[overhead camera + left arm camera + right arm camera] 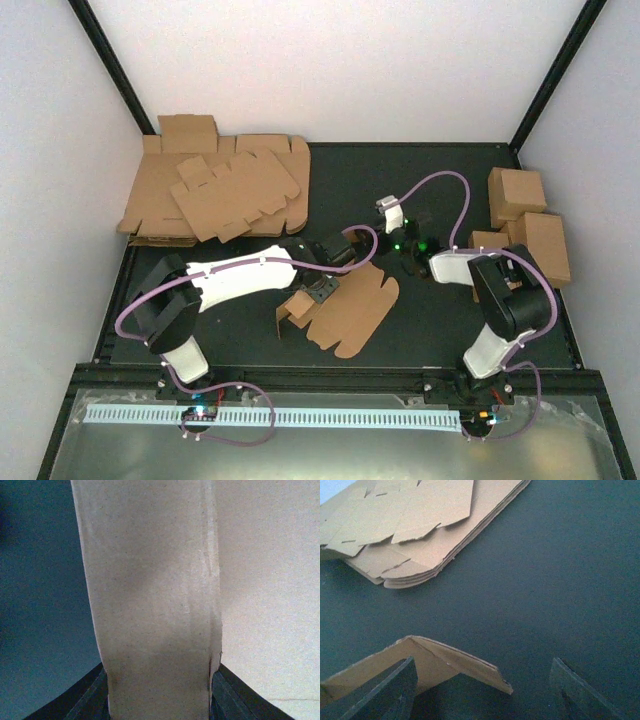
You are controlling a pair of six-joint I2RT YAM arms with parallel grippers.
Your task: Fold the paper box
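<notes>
The paper box (350, 308) is a brown die-cut blank lying mid-table, with its left flaps bent upright. My left gripper (318, 287) is shut on one raised flap at the box's left end. In the left wrist view that flap (155, 605) fills the gap between the dark fingers (92, 695). My right gripper (405, 243) hovers just beyond the box's far right corner and is open. In the right wrist view its fingers (390, 690) stand wide apart, and a raised corner of the box (445, 662) sits between them near the left finger.
A thick heap of flat brown blanks (215, 190) lies at the back left and also shows in the right wrist view (420, 520). Several folded boxes (530, 225) stand at the right edge. White walls close the back and sides.
</notes>
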